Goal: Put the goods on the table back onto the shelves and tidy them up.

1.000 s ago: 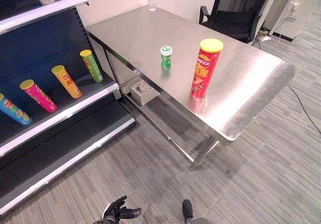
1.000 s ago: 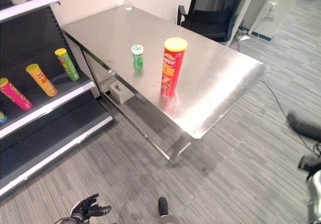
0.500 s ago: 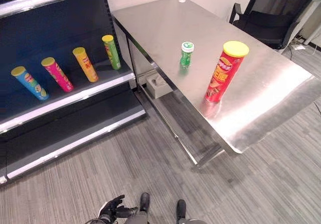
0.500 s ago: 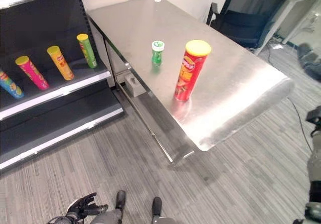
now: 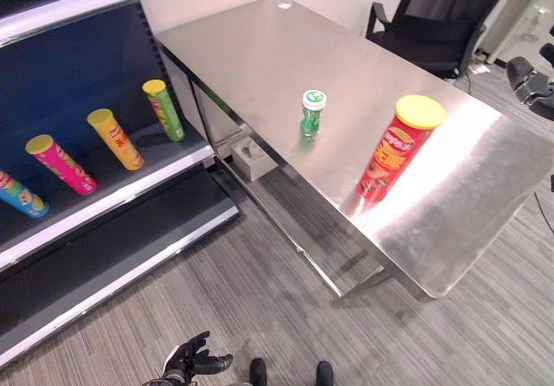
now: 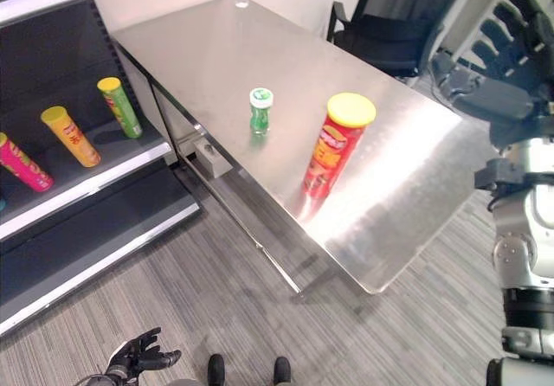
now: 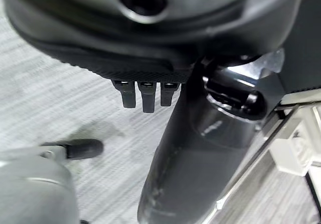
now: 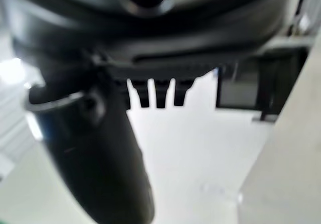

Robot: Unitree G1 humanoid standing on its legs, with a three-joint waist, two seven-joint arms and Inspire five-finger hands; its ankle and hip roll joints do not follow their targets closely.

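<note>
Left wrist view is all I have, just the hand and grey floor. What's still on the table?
Observer: Three things stand upright on the table: a red can with a yellow lid, a small green bottle, and a clear bottle at the far corner.
Operator: Is either hand holding anything?
Observer: No. The left hand hangs low over the floor, fingers spread, empty. The right hand is raised past the table's far edge, open and empty.
Operator: What's on the shelf already?
Observer: Four cans stand in a row on the middle shelf: green, orange, pink and blue.
</note>
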